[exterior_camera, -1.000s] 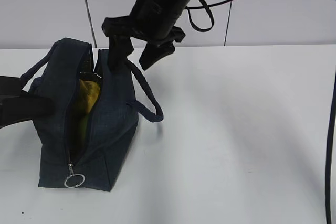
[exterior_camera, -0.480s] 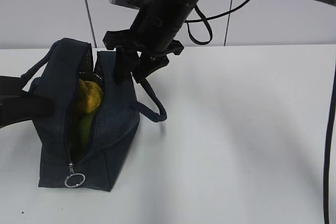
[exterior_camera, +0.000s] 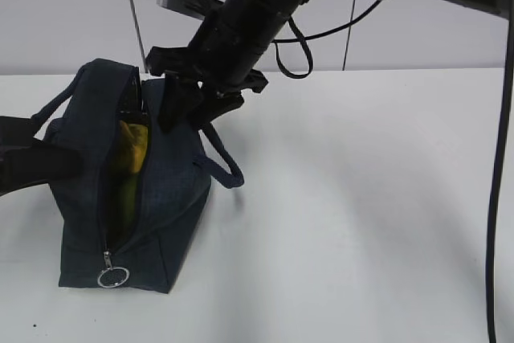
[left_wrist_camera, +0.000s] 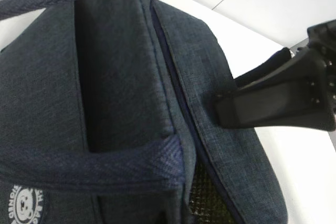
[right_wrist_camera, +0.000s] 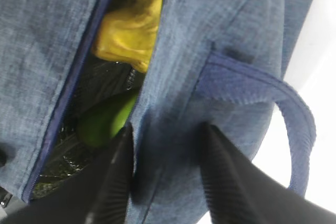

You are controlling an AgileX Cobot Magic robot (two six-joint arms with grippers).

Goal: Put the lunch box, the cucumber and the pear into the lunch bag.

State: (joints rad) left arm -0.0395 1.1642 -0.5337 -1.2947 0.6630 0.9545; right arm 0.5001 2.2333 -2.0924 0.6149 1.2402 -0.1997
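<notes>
The dark navy lunch bag (exterior_camera: 165,198) stands on the left of the white table with its top zipper open. Inside, the yellow pear (exterior_camera: 133,146) lies above the green cucumber (exterior_camera: 125,190); both also show in the right wrist view, the pear (right_wrist_camera: 131,30) and the cucumber (right_wrist_camera: 105,121). The lunch box is hidden. My right gripper (exterior_camera: 186,112) is open, over the bag's right top wall (right_wrist_camera: 173,77), both fingers outside the opening. My left arm (exterior_camera: 32,162) lies against the bag's left side; its jaws are shut.
The zipper's metal ring pull (exterior_camera: 113,277) hangs at the bag's near end. One looped handle (exterior_camera: 226,168) droops on the right side, the other (exterior_camera: 56,106) on the left. White table (exterior_camera: 361,214) spreads right of the bag. Cables hang at the back.
My right gripper has moved down and left onto the bag's right top edge, and its jaws have narrowed. The bag's opening has narrowed slightly. The left arm has not moved.
</notes>
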